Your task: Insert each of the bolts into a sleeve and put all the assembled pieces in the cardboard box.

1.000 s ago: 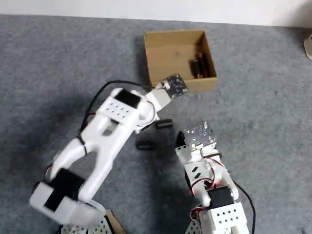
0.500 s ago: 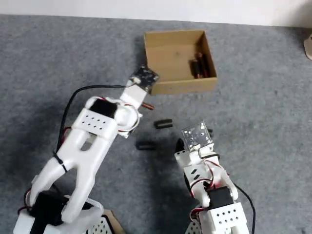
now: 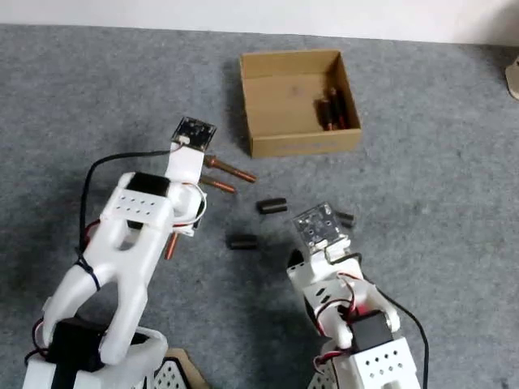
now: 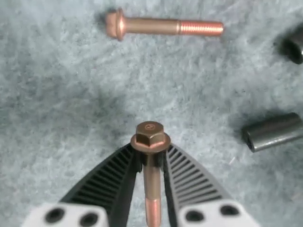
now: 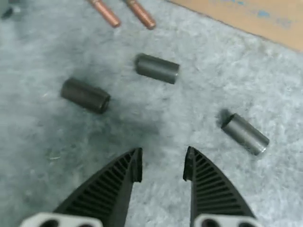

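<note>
Left of frame: my left gripper [image 4: 150, 152] is clamped on a bolt [image 4: 150, 135] just under its hex head, with the shank running back toward the wrist. A second bolt [image 4: 163, 27] lies loose on the grey carpet [image 3: 422, 243] beyond it.

Centre: three sleeves [image 3: 272, 206] lie empty and apart (none fitted yet).

Upper centre: the cardboard box [image 3: 298, 146] holds assembled pieces [image 3: 334, 109] against its right wall; I cannot count them.

Right of centre: my right gripper [image 5: 163, 158] hangs with its fingers apart, holding nothing.

Judgement: the task is partly done. By my count three bolts and three sleeves remain.

Since a second ago, my left arm has swung from the box's front wall toward the frame's left.
</note>
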Motion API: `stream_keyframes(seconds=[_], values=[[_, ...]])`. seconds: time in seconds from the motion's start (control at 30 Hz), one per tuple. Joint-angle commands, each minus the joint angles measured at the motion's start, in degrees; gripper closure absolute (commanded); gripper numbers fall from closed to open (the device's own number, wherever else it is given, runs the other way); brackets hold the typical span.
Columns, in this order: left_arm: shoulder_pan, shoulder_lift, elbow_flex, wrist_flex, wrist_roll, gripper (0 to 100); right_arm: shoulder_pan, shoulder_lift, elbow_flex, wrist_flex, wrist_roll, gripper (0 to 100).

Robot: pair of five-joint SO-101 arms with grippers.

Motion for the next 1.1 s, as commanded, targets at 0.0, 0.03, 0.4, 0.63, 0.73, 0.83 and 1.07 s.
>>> stream_keyframes(seconds=[0.0,0.03,0.4,0.63,0.73,0.83,1.07], values=[[-0.7,-3.3,0.4,-2.5,0.6,99,-1.6,0.0,-4.3,2.3,2.7,85.0],[-0.7,-3.3,0.4,-2.6,0.6,99,-1.8,0.0,-4.3,2.7,3.4,85.0],[-0.6,-3.3,0.6,-2.7,0.4,99,-1.8,14.3,-5.9,-2.1,10.5,84.9],[-0.6,-3.3,0.6,-2.7,0.3,99,-1.7,30.8,-16.3,-5.3,18.7,84.9],[-0.6,-3.3,0.6,-2.7,0.3,99,-1.8,36.4,-22.0,-5.2,22.7,84.9],[-0.6,-3.3,0.6,-2.8,0.3,99,-1.9,41.4,-26.6,-5.1,26.1,84.9],[-0.7,-3.3,0.5,-2.8,0.3,99,-6.0,51.0,-31.1,-5.3,34.5,84.9]])
